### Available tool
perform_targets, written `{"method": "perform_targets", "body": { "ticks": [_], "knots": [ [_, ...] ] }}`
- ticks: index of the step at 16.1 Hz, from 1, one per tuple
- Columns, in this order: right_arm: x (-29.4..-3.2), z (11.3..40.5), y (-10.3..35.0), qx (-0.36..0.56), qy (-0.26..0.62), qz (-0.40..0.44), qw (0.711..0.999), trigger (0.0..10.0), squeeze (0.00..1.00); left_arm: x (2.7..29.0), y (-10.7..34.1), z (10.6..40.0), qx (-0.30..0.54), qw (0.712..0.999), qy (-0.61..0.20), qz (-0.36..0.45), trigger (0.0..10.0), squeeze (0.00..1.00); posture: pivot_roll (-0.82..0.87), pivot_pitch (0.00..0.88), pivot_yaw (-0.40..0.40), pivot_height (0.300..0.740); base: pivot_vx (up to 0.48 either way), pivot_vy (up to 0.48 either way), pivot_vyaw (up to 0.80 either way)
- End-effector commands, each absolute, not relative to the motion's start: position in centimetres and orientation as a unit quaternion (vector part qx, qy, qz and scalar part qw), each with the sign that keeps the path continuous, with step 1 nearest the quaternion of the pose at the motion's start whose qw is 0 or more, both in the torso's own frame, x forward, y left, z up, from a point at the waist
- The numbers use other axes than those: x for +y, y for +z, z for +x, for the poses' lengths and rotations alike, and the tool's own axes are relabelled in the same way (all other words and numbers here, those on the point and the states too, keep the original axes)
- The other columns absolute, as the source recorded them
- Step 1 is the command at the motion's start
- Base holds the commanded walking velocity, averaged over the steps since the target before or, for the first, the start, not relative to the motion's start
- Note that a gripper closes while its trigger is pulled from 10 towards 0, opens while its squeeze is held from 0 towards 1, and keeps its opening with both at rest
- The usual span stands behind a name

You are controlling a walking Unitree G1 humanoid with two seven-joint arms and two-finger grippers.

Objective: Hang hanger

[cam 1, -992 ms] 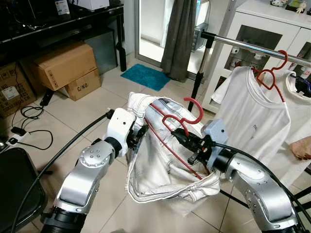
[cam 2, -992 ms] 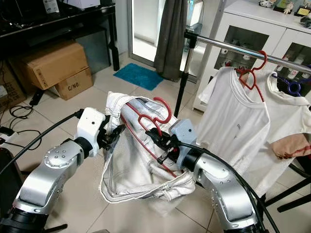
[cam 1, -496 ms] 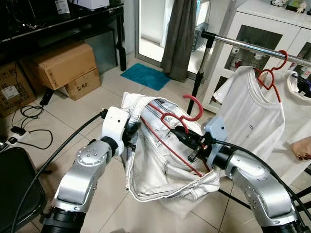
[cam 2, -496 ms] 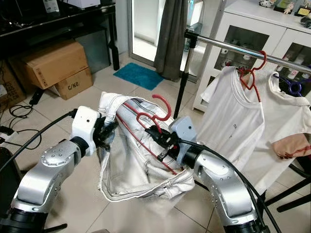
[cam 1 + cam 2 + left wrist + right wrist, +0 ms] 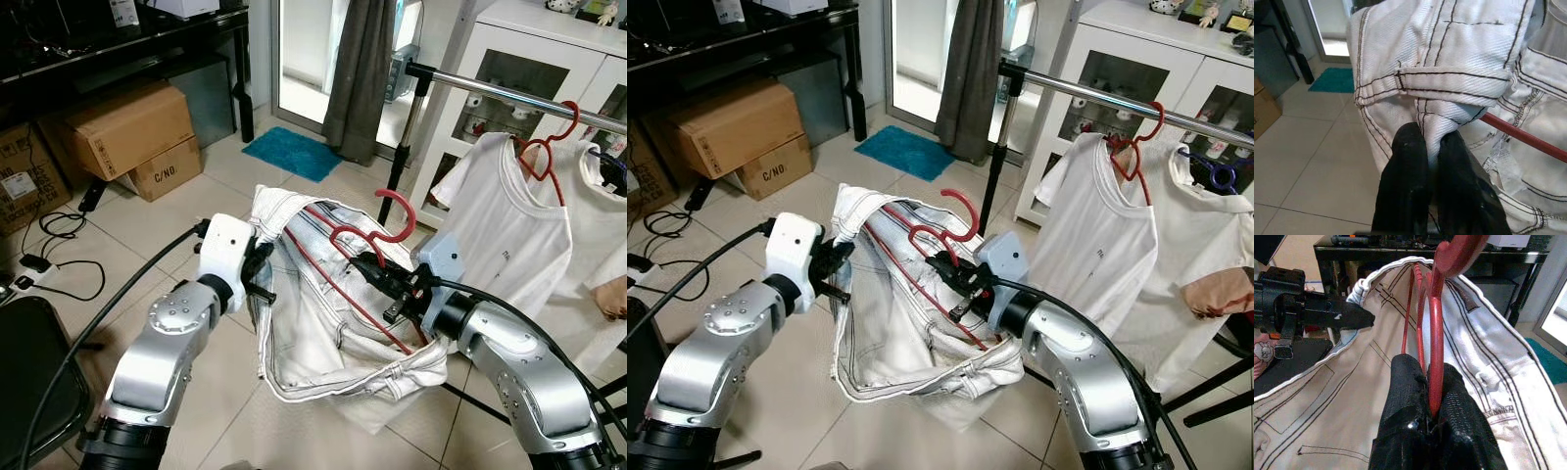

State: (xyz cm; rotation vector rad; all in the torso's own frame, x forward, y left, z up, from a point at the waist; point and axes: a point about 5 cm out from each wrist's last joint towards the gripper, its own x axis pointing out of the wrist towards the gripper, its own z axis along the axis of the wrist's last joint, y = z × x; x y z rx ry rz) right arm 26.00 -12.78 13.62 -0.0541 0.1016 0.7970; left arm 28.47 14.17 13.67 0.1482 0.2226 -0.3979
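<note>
While the red hanger (image 5: 364,257) sits at centre frame in the head views, draped with a white denim garment (image 5: 328,323), both grippers have hold of the load. The right gripper (image 5: 1431,396) is clamped narrowly on the hanger's neck just below the hook, fingers (image 5: 1406,382) pressed to either side of the red stem. The left gripper (image 5: 1431,147) is pinched tight on a bunched fold of the denim near its waistband, at the garment's left edge in the head views. The clothes rail (image 5: 509,96) runs across the upper right of the frame, well apart from the hook, and already carries a white T-shirt (image 5: 500,245) on another red hanger (image 5: 544,157). By judgement, the hanger is stiff but thin and smooth, so it could twist or slide between the pads if the load swings; the neck is the sound place to hold it, since it leaves the hook free to pass over the rail. The denim appears thick, soft and comparatively heavy, sagging in a deep pouch toward the lower centre of the frame; it could slide off the hanger's arms if tilted. Support at the waistband looks appropriate for keeping the load level. A cardboard box (image 5: 127,132) stands at the upper left.
</note>
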Motion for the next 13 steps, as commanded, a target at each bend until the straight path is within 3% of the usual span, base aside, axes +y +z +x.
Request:
{"method": "perform_targets", "body": {
  "ticks": [1,4,8,10,12,13],
  "knots": [
    [-13.6,26.8,14.9,0.024,0.367,-0.043,0.929,0.0,0.00,14.7,13.8,28.6,0.107,0.973,-0.195,0.067,0.0,0.00,-0.08,0.000,-0.050,0.740,0.000,0.000,0.00],
    [-15.3,27.0,12.0,0.116,0.331,-0.098,0.931,0.0,0.00,16.0,16.8,29.0,0.058,0.975,-0.193,0.095,0.0,0.00,-0.08,0.000,-0.053,0.740,0.000,0.000,0.00],
    [-15.9,26.0,11.1,0.142,0.360,-0.113,0.915,0.0,0.00,20.9,22.2,31.0,-0.021,0.989,-0.095,0.113,0.0,0.00,-0.08,0.000,-0.050,0.740,0.000,0.000,0.00],
    [-15.9,25.3,11.4,0.130,0.396,-0.103,0.903,0.0,0.00,23.4,23.7,31.9,-0.039,0.991,-0.046,0.119,0.0,0.00,-0.07,0.000,-0.050,0.740,0.000,0.000,0.00],
    [-16.2,24.2,13.1,0.092,0.446,-0.033,0.890,0.0,0.00,27.6,23.7,33.4,-0.025,0.992,0.042,0.117,0.0,0.00,-0.08,0.000,-0.045,0.740,0.000,0.000,0.00],
    [-16.2,24.2,13.5,0.085,0.450,-0.019,0.889,0.0,0.00,27.9,23.6,33.5,-0.022,0.992,0.052,0.117,0.0,0.00,-0.08,0.000,-0.045,0.740,0.000,0.000,0.00]
  ]
}}
